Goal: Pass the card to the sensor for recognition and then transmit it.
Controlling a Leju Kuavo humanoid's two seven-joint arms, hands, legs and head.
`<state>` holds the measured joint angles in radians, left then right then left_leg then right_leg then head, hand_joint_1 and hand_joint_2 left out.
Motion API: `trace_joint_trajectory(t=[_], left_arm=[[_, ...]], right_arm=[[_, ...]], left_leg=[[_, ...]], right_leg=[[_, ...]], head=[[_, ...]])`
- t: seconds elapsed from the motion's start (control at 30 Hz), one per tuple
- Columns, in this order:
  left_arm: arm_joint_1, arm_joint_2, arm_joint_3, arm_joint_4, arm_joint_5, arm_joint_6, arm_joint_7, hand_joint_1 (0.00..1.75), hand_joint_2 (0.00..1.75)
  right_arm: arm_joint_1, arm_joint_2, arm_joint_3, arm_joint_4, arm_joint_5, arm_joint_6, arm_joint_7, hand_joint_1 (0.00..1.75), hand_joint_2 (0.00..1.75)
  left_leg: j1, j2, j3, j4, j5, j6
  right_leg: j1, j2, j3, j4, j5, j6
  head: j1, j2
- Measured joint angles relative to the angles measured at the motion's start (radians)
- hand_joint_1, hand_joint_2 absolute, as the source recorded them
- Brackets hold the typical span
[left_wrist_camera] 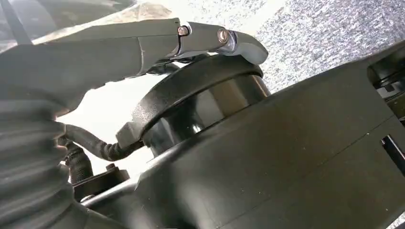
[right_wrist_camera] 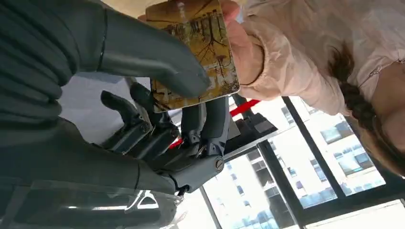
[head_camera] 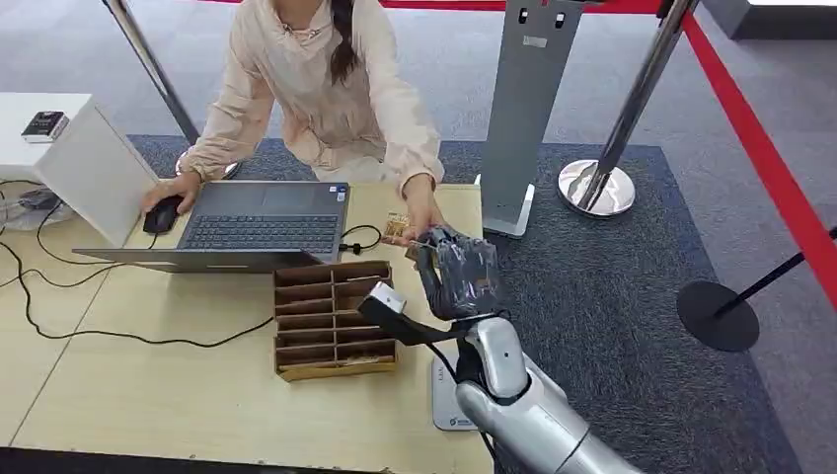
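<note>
Gold-patterned card [right_wrist_camera: 198,57] sits pinched between the thick thumb and the dark fingers [right_wrist_camera: 210,119] of the right hand [head_camera: 456,272], which is raised over the far right corner of the table, and the person's hand [head_camera: 422,212] already grips the card's other end, so both hold it at once. This looks like the transmit half of the task, the handover. To do it well I would keep the pinch steady and the card level until the person's grip is plainly firm, then part thumb and fingers gently without tugging, and draw the arm back along its own line so nothing snags the cardboard organiser [head_camera: 334,318] just beside it. The left hand [left_wrist_camera: 95,57] hangs low beside the robot's body; whether its fingers are spread or curled I cannot tell. On the pale wooden table [head_camera: 148,395] stand an open laptop [head_camera: 259,222], a mouse [head_camera: 162,214] under the person's other hand, loose black cables, and a flat grey device [head_camera: 446,403] at the near edge, possibly the sensor. Beyond lie grey carpet, a grey kiosk stand [head_camera: 523,109] and red belt barriers on chrome posts
</note>
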<state>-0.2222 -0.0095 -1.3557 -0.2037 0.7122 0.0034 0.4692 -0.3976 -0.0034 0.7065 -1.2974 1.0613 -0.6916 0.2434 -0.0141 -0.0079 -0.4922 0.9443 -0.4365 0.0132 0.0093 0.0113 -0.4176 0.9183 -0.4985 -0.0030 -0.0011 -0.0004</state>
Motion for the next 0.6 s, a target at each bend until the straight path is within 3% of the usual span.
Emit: trace_joint_trajectory(t=[0.4, 0.6], left_arm=[[-0.001, 0.0, -0.004, 0.001, 0.0, -0.001, 0.0, 0.0, 1.75], [0.0, 0.0, -0.004, 0.002, 0.0, -0.001, -0.002, 0.0, 1.75]], right_arm=[[-0.008, 0.003, -0.003, 0.013, -0.011, 0.0, 0.003, 1.55, 1.75], [-0.01, -0.019, -0.033, -0.043, -0.055, 0.009, 0.021, 1.47, 1.75]], left_leg=[[0.0, 0.0, 0.0, 0.0, 0.0, 0.0], [0.0, 0.0, -0.001, 0.001, 0.0, 0.0]], right_leg=[[0.0, 0.0, -0.001, 0.0, 0.0, 0.0], [0.0, 0.0, 0.0, 0.0, 0.0, 0.0]], head=[[0.0, 0.0], [0.0, 0.0]])
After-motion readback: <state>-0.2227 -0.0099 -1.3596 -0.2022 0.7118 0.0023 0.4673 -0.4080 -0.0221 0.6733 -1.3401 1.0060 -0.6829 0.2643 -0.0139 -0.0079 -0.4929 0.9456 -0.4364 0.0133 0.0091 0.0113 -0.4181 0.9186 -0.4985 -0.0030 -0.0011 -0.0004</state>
